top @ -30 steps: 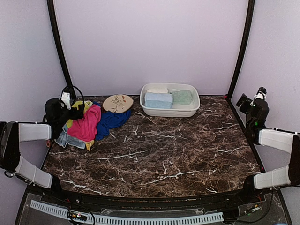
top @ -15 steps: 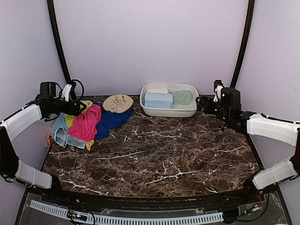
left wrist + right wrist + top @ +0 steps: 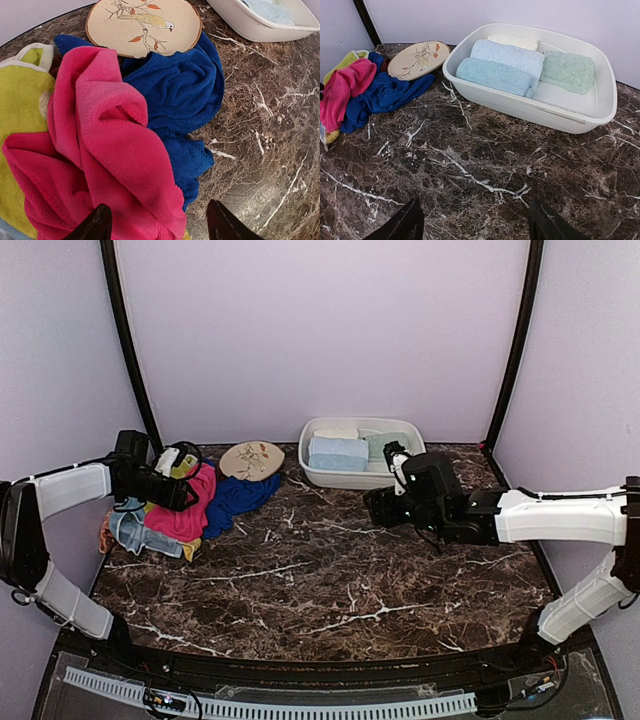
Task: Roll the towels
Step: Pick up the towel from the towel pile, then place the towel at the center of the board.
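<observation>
While my left pincer hangs open, pink towel lies just under it, lower left (right pincer open, farther).

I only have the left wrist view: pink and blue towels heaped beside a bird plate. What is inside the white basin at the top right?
Observer: Four neat towels: two pale blue rolls, a mint towel, a cream towel at the back.
Reviewer: Where is the right gripper?
Observer: Above bare table in front of the basin, fingers apart, empty.
Reviewer: Anything else in the heap?
Observer: A pale blue towel lies spread at its near left edge.
</observation>
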`<state>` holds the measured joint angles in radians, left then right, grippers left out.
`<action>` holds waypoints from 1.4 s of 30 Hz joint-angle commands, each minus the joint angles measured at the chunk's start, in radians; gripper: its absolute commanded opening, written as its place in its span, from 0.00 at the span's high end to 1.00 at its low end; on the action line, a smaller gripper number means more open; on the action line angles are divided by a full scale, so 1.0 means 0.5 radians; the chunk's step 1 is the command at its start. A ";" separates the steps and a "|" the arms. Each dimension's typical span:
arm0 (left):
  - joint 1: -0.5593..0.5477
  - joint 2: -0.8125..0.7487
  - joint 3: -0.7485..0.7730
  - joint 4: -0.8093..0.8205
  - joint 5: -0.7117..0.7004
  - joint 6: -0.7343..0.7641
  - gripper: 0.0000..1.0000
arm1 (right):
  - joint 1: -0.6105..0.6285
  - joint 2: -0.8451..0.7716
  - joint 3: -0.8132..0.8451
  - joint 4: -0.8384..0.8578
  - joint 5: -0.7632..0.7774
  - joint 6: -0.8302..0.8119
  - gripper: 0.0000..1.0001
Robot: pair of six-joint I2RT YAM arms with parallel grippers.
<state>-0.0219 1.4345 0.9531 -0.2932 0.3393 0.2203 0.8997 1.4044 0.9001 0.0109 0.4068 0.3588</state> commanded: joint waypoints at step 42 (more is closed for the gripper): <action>-0.546 -0.415 1.466 -0.738 0.706 -0.139 1.00 | 0.093 -0.154 0.341 -0.248 0.003 -0.047 0.59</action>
<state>-0.2649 1.2366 1.6554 -0.6094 0.6086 0.1558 0.9360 1.3617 1.0458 -0.1284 0.4126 0.3313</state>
